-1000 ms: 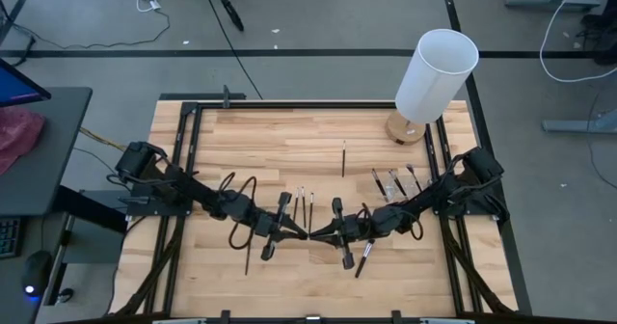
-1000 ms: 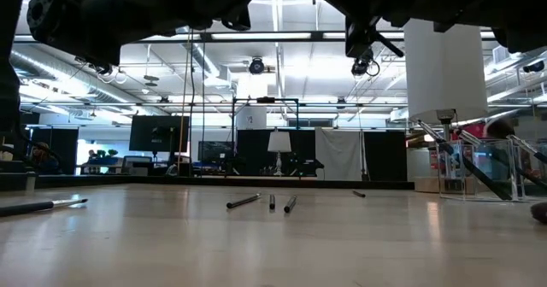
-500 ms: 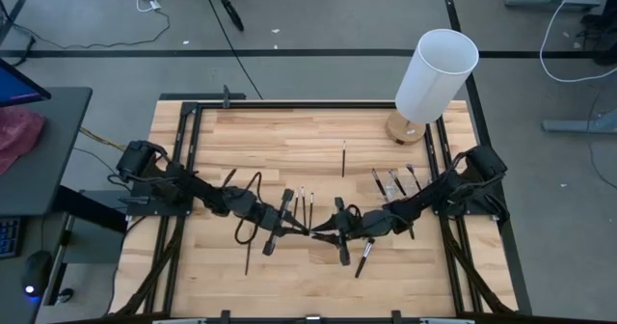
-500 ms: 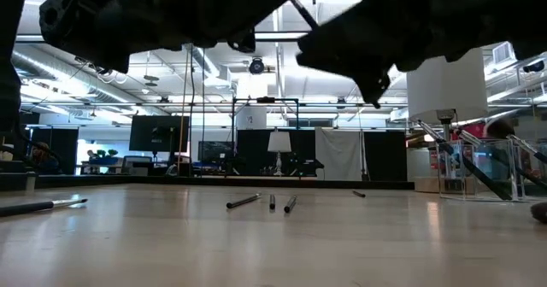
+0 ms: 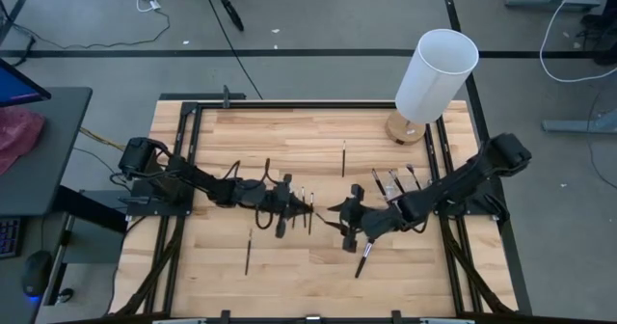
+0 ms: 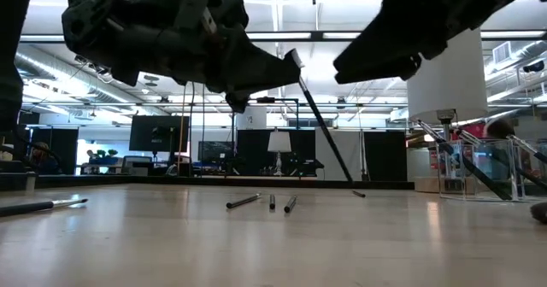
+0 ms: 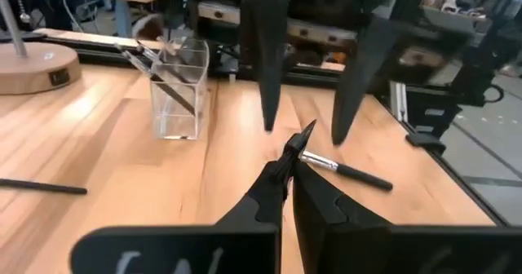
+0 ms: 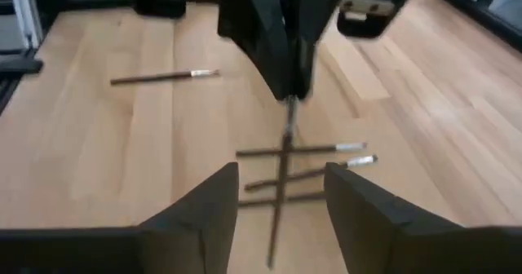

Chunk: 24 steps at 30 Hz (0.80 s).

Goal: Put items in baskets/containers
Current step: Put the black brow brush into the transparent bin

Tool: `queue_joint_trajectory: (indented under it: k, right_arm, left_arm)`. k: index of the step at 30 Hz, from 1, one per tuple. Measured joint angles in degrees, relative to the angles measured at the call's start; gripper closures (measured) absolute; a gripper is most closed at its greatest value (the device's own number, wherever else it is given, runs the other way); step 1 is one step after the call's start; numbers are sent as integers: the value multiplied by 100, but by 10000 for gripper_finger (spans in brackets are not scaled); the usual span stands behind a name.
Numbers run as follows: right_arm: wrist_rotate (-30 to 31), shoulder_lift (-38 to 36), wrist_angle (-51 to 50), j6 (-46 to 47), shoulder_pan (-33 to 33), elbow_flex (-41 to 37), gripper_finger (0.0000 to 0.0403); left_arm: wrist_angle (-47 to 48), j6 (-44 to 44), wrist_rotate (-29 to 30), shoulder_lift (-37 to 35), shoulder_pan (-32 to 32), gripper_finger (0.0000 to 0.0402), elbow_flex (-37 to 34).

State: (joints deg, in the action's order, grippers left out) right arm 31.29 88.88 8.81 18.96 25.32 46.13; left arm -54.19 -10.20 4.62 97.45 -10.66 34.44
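From above, the left tool [image 5: 307, 206] and right tool [image 5: 333, 211] face each other mid-worktop [image 5: 289, 141]. The clear holder [image 5: 395, 183] sits to the right, brushes inside. Low view — a brush [image 6: 323, 131] hangs slanted from the left tool, off the wood. Left wrist: fingers pinched tight on that brush. Right wrist: fingers [image 8: 208, 205] spread wide, empty — three brushes [image 8: 302, 164] lie beyond.

Both arms reached over mid-table, grippers facing each other

Left gripper [image 5: 307, 206] was raised above the table [image 5: 289, 141], fingers pinched together; right gripper [image 5: 333, 215] faced it nearby, fingers spread apart.
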Motion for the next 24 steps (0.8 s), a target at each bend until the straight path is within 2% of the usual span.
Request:
queue_joint_trajectory:
  k: [5, 12, 24]
  right_arm:
    - [390, 333, -44, -65, 0, 254, 245]
    - [443, 727, 325, -359, -15, 417, 282]
    - [559, 728, 598, -417, -15, 417, 393]
  left_arm:
    - [55, 30, 8, -4, -45, 390, 152]
    - [61, 59, -13, -4, -57, 389, 251]
    - [143, 63, -13, -4, -55, 384, 247]
